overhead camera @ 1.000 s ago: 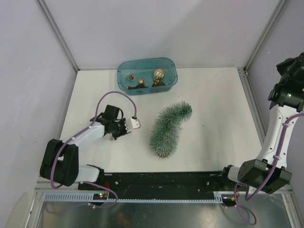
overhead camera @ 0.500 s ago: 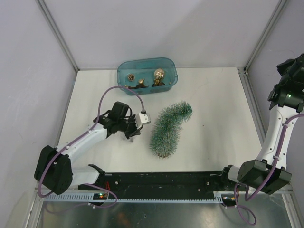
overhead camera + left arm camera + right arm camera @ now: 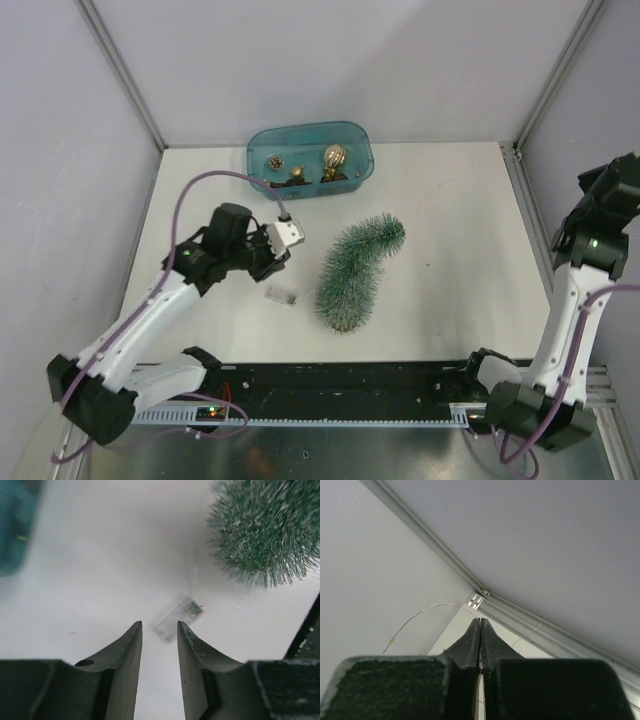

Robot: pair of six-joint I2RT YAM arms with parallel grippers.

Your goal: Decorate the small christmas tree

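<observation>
Leaving a clear box [image 3: 282, 295] beside the small christmas tree [image 3: 350, 275].
Left gripper [image 3: 159, 625] is rising, fingers spread; right gripper [image 3: 480, 621] is pinching a thin wire [image 3: 420, 614], draping likely next.

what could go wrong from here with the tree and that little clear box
1. The right hand, raised high, looks shut on a thin wire that seems to run to the small clear box. A further pull could drag the box or snag the wire on the small christmas tree.
2. The tree lies on its side, so any tug may roll it.
3. The left hand hangs open above the box, and could catch the faint wire.
</observation>
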